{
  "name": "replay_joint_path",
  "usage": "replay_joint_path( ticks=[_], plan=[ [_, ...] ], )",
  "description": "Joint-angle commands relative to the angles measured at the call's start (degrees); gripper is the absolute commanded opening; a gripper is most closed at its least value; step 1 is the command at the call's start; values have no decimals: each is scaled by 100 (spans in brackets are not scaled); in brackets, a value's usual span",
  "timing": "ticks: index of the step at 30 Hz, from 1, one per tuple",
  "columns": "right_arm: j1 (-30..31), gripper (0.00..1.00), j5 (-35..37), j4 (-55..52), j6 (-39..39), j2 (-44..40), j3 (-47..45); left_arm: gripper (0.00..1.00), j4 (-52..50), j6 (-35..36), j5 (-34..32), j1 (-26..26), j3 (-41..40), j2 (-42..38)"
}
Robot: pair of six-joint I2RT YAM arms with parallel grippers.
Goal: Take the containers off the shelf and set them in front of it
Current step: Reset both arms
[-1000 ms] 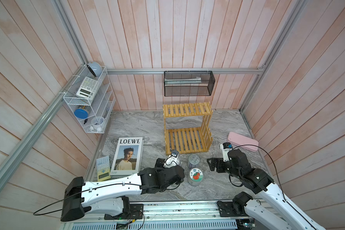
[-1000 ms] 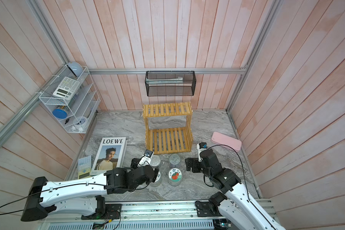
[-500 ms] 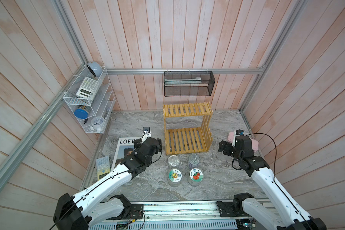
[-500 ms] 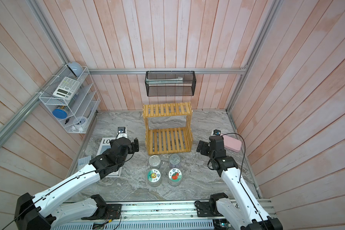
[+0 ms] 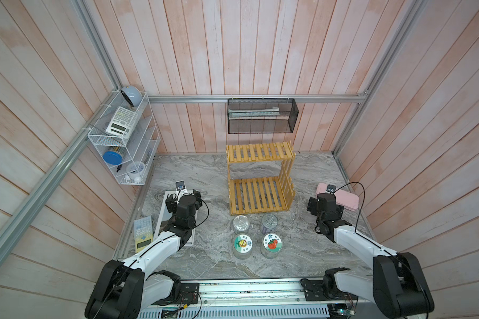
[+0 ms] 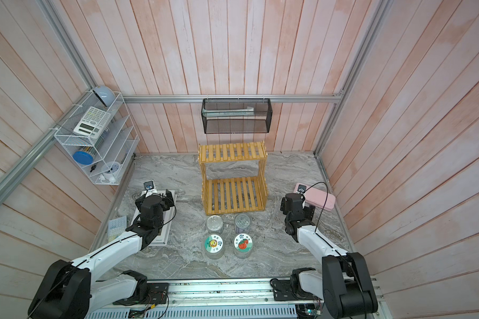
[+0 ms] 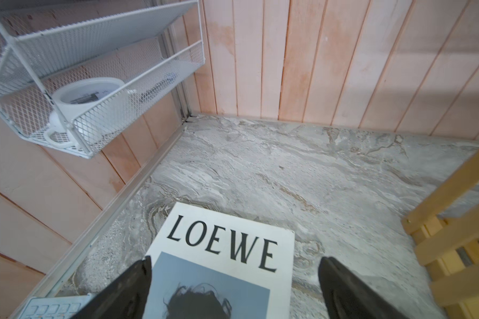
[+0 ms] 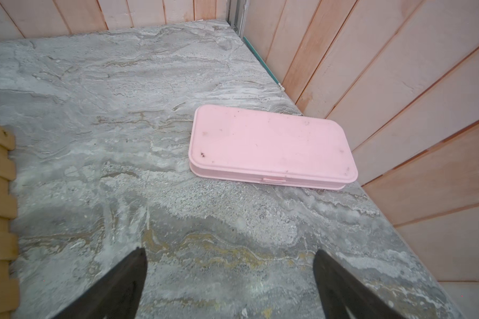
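We're judging task done: shelf [image 5: 257, 176] sitting empty, tins [image 5: 241, 224] + jars [image 5: 242, 245] standing on worktop [image 5: 205, 176] in front. L pincer [image 7: 234, 261], R pincer [image 8: 229, 252] gaping wide, empty.

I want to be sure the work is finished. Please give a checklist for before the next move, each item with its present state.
1. Yellow wooden slat shelf, both tiers bare: ok.
2. Two silver pull-ring tins upright in front of it: ok.
3. Two clear glass jars with white sticker lids upright, in front of the tins: ok.
4. Jaws of the left gripper open, empty, over the white LOEWE magazine: ok.
5. Jaws of the right gripper open, empty, short of the flat pink plastic case: ok.
6. Tins and jars apart from each other: cannot tell.
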Motion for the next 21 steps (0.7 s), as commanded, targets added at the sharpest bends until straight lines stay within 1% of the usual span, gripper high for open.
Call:
replay_joint_path(
  ticks=[1, 3, 4, 5, 6, 8, 10, 12, 14, 16, 18, 19, 21],
  plan=[
    [-31, 98, 548, 1105, -308, 245, -54, 100, 1547, 552, -184, 167, -338, 278],
    [-25, 98, 645, 1638, -404, 447, -204, 100, 1681, 566, -93, 285, -379, 435],
    [-32, 98, 710, 1938, -443, 558, -278, 100, 1533, 556, -103, 342, -333, 503],
    [-31, 98, 723, 2156, -464, 662, -337, 100, 1686, 562, -65, 403, -387, 585],
    [-38, 98, 777, 2511, -514, 794, -400, 100, 1946, 558, -19, 482, -508, 681],
    [-11, 98, 788, 2699, -635, 867, -408, 100, 2472, 471, 92, 699, -715, 944],
    [-5, 98, 844, 2994, -775, 923, -478, 100, 2940, 555, 209, 845, -838, 1056],
    [-31, 98, 741, 3281, -733, 994, -655, 100, 3424, 498, 444, 1042, -961, 1208],
    [-16, 98, 573, 3961, -878, 1235, -833, 100, 3519, 316, 599, 1208, -989, 1377],
    [12, 98, 403, 4863, -1121, 1549, -1018, 100, 3916, 270, 658, 1272, -1055, 1658],
    [99, 98, 290, 4863, -1233, 1551, -1044, 100, 4277, 308, 728, 1284, -1122, 1879],
    [106, 98, 183, 4895, -1288, 1575, -1050, 100, 4223, 297, 778, 1284, -1110, 1884],
    [105, 98, 186, 5042, -1306, 1646, -1070, 100, 4207, 294, 779, 1284, -1068, 1963]
  ],
)
